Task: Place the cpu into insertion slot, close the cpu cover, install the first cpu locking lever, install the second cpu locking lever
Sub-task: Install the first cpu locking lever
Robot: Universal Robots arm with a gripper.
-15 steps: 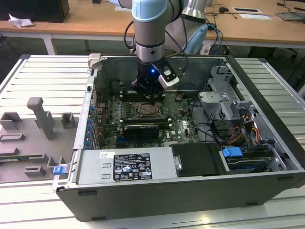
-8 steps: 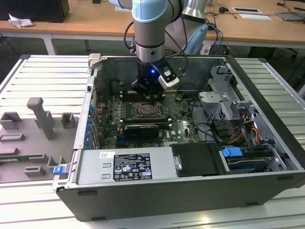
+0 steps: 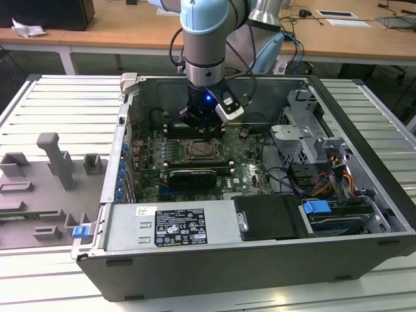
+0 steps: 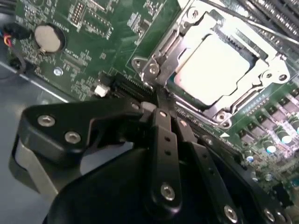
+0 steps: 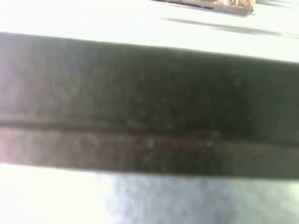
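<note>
Under the cpu cover [image 4: 164,56], half-hidden cpu [image 4: 212,70]

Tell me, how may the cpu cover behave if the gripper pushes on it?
The cpu cover looks like thin metal plate, so probably stiff yet bendable under hard force. It lies flat around the cpu, so a push likely meets firm support. Its bare shiny surface may let the gripper slip.

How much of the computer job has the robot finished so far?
The cpu already sits in the insertion slot, and the cpu cover lies flat around it, so those two steps look done. The gripper is right beside the socket's edge, holding nothing that shows. Whether either locking lever is hooked down I cannot tell, so the levers may be left.
</note>
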